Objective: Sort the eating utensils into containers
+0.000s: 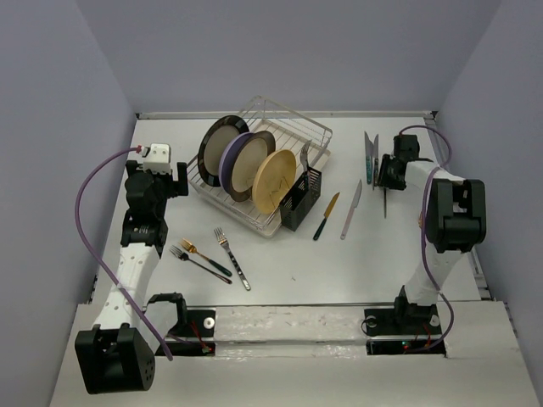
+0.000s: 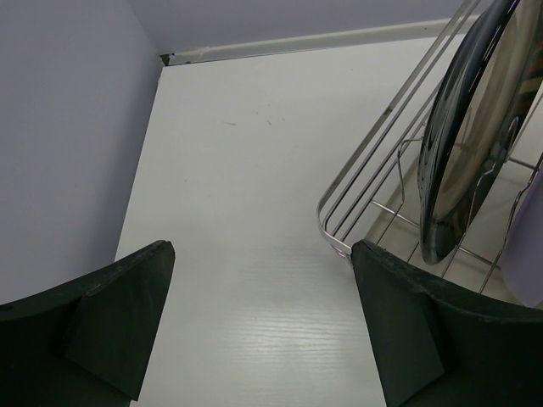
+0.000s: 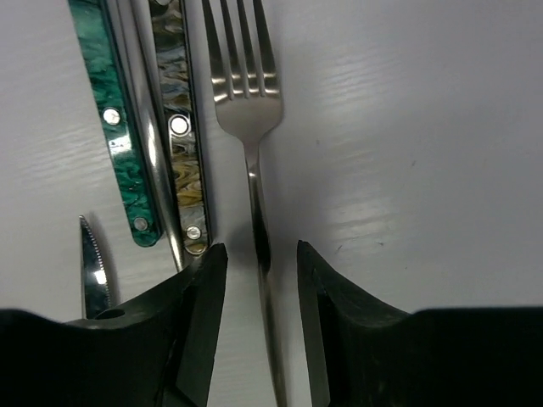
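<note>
The right claw (image 3: 260, 254) is lowered over a silver fork (image 3: 246, 93) that lies flat on the bench (image 1: 280, 280) near its far right side, well apart from the black cutlery holder (image 1: 299, 203). The jaws are part spread, one on each side of the fork's slim handle. A strip of bench shows on both sides, so the handle is straddled but not yet pinched. The spot a little below the tines seems to have been chosen because the fork lies just beside a marbled handle (image 3: 182, 144) and a green handle (image 3: 119, 144). There the left finger can be slipped in without the neighbours being caught. A serrated knife tip (image 3: 92, 263) lies close by that finger and could be nudged when the jaws are shut.

The left claw (image 2: 261, 254) is spread wide with nothing in it, over bare bench beside the corner of the wire dish rack (image 2: 356, 195), where it is out of the way. One utensil (image 1: 304, 157) is already stood in the holder, which is set against the rack's near end. A green-handled knife (image 1: 326, 216) and a silver knife (image 1: 351, 209) lie just right of the holder, and three forks (image 1: 233, 259) lie nearer the left arm, so most of the sorting is judged to remain
</note>
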Controlling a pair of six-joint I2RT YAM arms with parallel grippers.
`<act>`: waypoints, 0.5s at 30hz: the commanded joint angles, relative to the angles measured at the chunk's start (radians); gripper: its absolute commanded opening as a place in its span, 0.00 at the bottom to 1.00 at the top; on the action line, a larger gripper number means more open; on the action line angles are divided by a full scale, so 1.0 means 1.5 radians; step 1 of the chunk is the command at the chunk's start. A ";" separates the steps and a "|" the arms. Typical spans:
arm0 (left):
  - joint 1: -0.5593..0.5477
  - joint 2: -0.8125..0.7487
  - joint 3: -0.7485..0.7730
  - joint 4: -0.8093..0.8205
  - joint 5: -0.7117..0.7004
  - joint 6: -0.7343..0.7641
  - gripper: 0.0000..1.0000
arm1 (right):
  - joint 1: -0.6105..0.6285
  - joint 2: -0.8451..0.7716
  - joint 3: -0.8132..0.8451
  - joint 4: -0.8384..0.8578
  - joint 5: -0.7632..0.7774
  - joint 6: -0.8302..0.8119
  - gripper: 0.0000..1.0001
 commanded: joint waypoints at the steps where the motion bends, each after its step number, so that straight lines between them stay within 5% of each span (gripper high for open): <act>1: 0.004 -0.009 -0.003 0.033 0.010 0.009 0.99 | -0.001 0.033 0.033 -0.022 0.024 -0.009 0.44; 4: 0.004 -0.010 -0.002 0.032 0.009 0.009 0.99 | -0.001 0.046 0.040 -0.023 0.046 -0.010 0.36; 11: 0.005 -0.015 -0.004 0.031 0.008 0.010 0.99 | -0.001 0.028 0.039 -0.022 0.077 -0.010 0.01; 15: 0.006 -0.015 -0.004 0.032 0.008 0.010 0.99 | -0.001 -0.043 0.030 -0.008 0.122 -0.015 0.00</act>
